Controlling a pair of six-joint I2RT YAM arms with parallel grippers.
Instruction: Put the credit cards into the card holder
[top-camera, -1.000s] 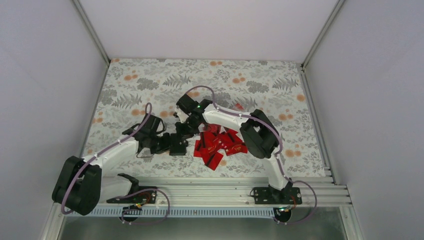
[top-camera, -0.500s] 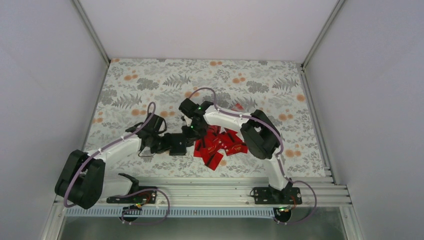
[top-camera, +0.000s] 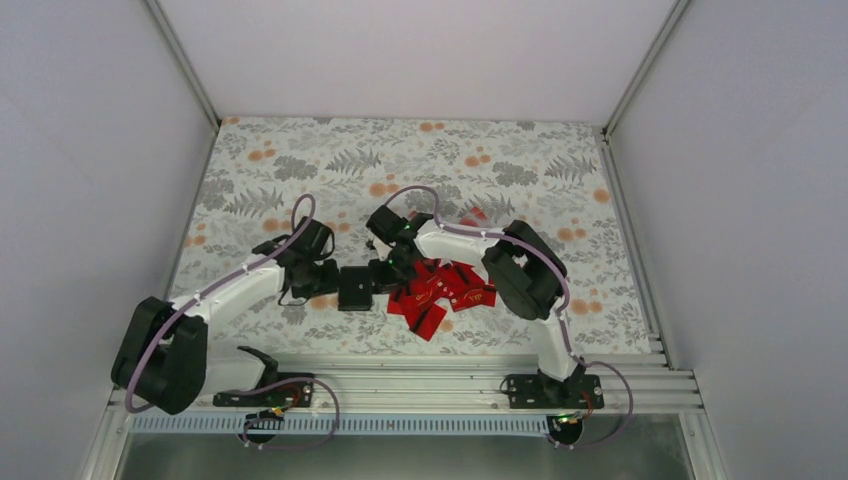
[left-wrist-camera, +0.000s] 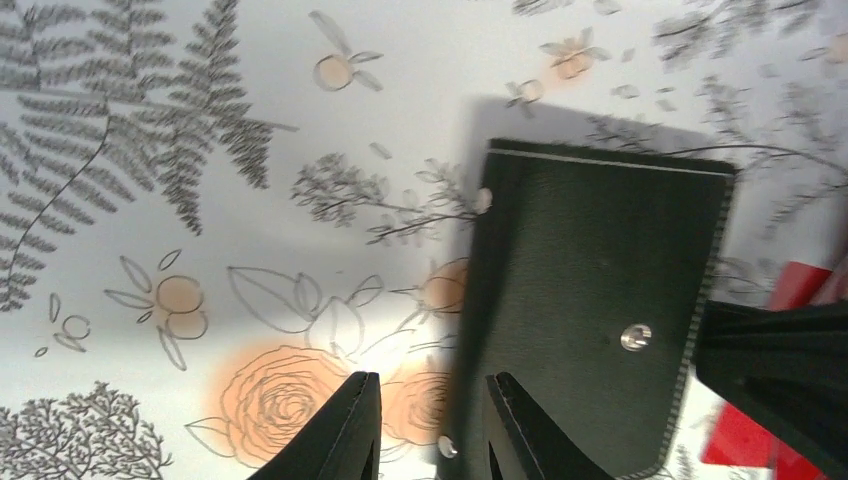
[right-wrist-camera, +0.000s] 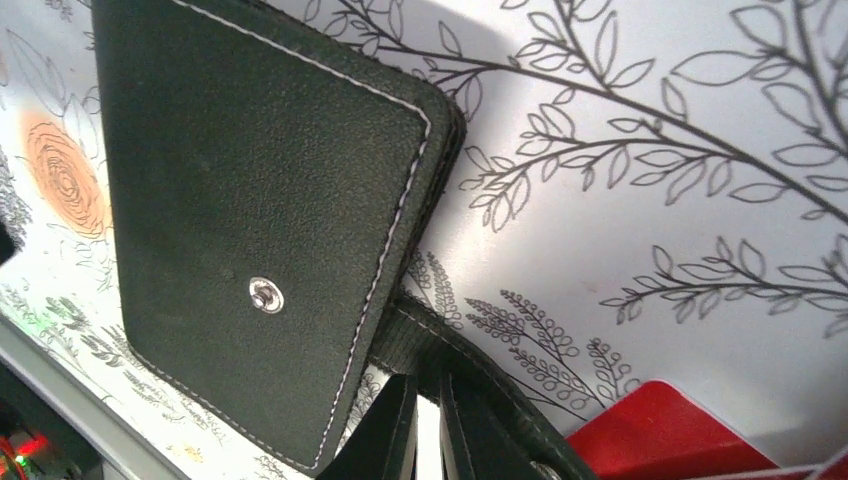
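Shut holder (top-camera: 355, 288) beside the cards (top-camera: 440, 292): left hand (left-wrist-camera: 432, 400), parted, straddles its edge; right hand (right-wrist-camera: 428, 395), clenched, meets its tab (right-wrist-camera: 425, 345), likely to open it.

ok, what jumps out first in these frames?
A heap of red credit cards lies on the floral tablecloth, right of centre and toward the near edge. Just left of it lies the black card holder, folded, snap stud facing up. The left gripper and right gripper sit close at its opposite sides.
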